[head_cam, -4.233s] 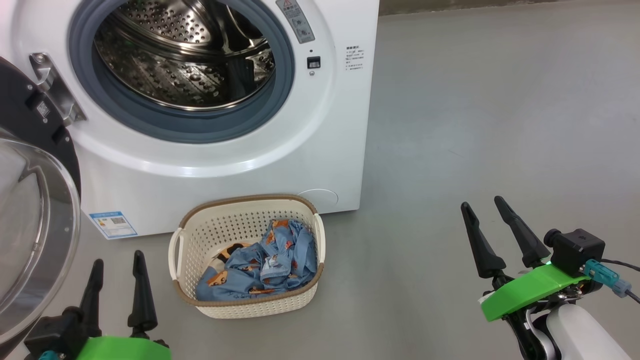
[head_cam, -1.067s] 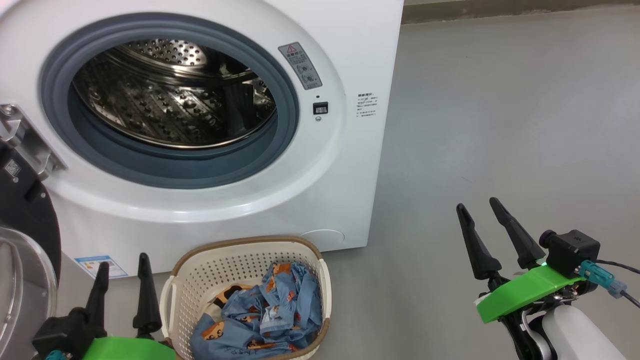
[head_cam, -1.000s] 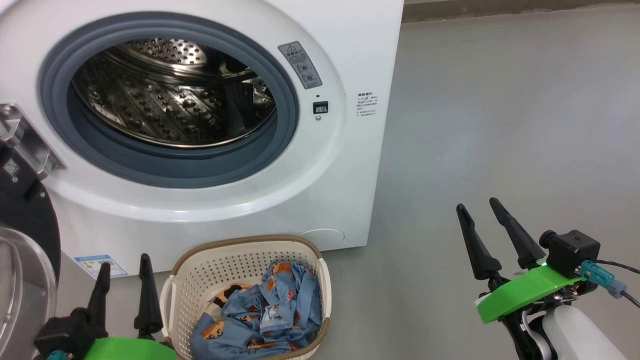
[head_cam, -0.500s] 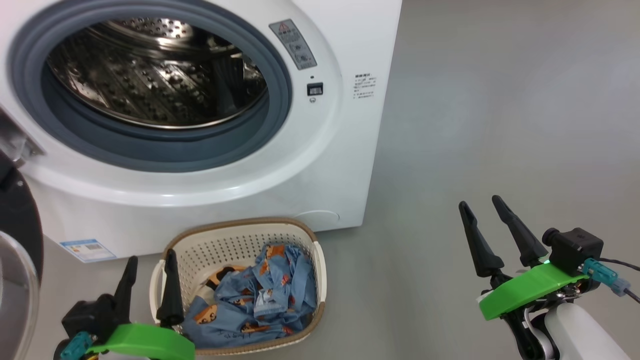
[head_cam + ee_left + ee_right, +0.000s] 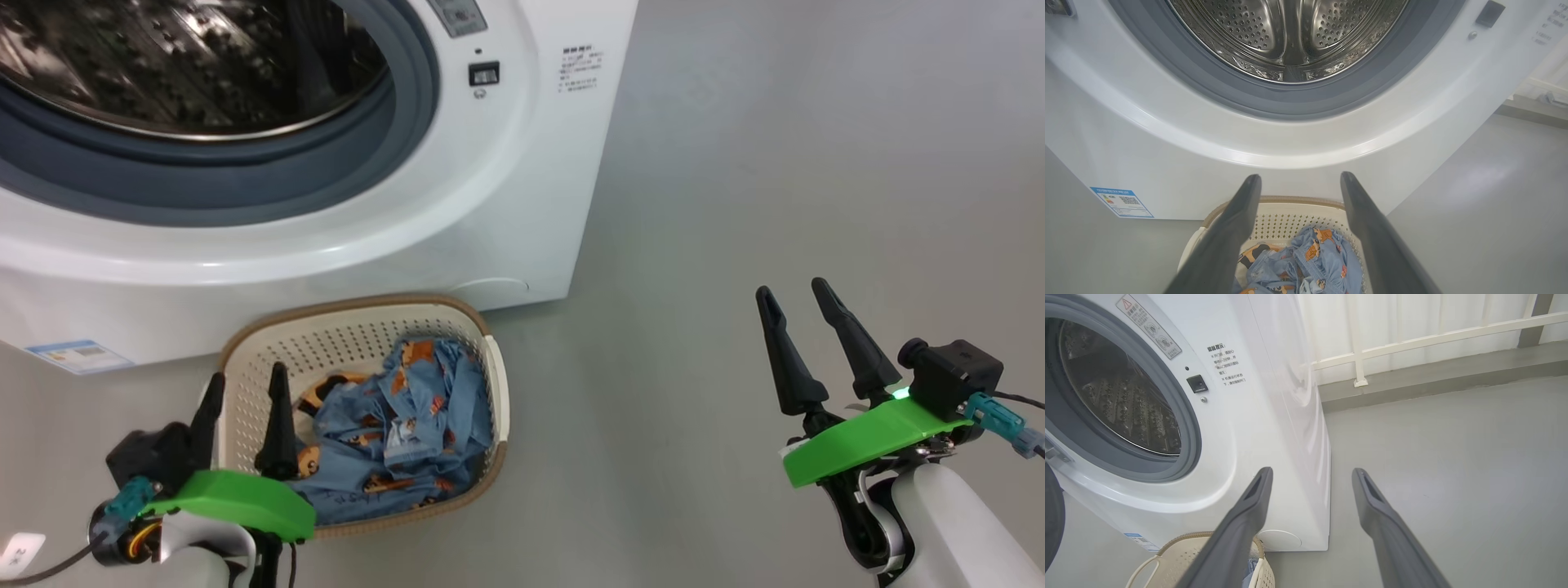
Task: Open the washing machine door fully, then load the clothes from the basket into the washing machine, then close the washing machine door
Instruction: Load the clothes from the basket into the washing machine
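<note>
The soft light-blue fabric clothes printed with small orange and brown cartoon figures (image 5: 400, 425) are lying crumpled in the small cream perforated plastic basket with a brown rim (image 5: 351, 300). The basket is sitting on the grey floor (image 5: 735, 204) just in front of the big white front-loading washing machine (image 5: 506, 188), below its open steel drum (image 5: 1286, 36). The left gripper (image 5: 245, 377) is hovering over the basket's near-left edge, its two dark fingers spread wide and holding nothing. The right gripper (image 5: 792, 292) is waiting well apart over bare floor, equally spread and empty. The garments are looking light, limp and tangled, so they are likely to sag, trail and drag neighbours along when lifted. A raised fold near the heap's middle is offering the best hold: bunched cloth rather than a loose edge, and clear of the wall, since the light basket could slide or tip.
</note>
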Robot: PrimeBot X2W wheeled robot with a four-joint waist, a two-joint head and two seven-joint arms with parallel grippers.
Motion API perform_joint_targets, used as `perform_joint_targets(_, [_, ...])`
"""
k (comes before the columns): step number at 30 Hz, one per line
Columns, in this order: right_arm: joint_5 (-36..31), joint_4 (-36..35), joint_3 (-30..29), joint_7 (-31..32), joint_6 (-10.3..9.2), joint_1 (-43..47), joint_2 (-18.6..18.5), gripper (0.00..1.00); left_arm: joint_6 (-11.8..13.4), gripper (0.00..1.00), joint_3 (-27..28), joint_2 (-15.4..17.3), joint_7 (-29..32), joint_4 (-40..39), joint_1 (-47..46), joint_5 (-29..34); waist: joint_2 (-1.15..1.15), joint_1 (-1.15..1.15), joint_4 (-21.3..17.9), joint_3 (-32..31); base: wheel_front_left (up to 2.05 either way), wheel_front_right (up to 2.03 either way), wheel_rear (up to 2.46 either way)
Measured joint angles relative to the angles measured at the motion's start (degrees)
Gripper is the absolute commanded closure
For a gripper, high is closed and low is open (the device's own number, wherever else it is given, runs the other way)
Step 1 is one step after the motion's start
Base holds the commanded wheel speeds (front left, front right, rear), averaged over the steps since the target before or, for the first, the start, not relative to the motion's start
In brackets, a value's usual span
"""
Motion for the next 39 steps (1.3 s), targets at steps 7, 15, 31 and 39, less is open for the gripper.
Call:
perform_joint_targets(7, [0.0, -0.9, -0.3, 0.0, 0.00, -2.4, 0.5, 0.00, -1.9, 0.00, -1.5, -0.1, 0.5, 6.2, -4.8, -0.1, 0.00, 0.00, -1.2, 4.2, 0.00, 0.00, 0.00])
perform_joint_targets(15, [0.0, -1.6, -0.4, 0.0, 0.00, -3.6, 1.4, 0.00, -4.3, 0.00, -3.4, -0.1, 1.7, 13.8, -11.5, 0.0, 0.00, 0.00, -2.2, 9.6, 0.00, 0.00, 0.00])
perform_joint_targets(31, [0.0, -3.6, -0.3, 0.0, 0.00, -8.8, 3.8, 0.00, -7.6, 0.00, -8.7, -1.2, 7.7, 33.2, -26.9, -1.7, 0.00, 0.00, -4.9, 20.7, 0.00, 0.00, 0.00])
perform_joint_targets(39, [0.0, -4.4, -0.3, 0.0, 0.00, -10.8, 4.7, 0.00, -7.7, 0.00, -14.6, -1.3, 11.1, 33.8, -31.0, -5.7, 0.00, 0.00, -7.0, 25.7, 0.00, 0.00, 0.00])
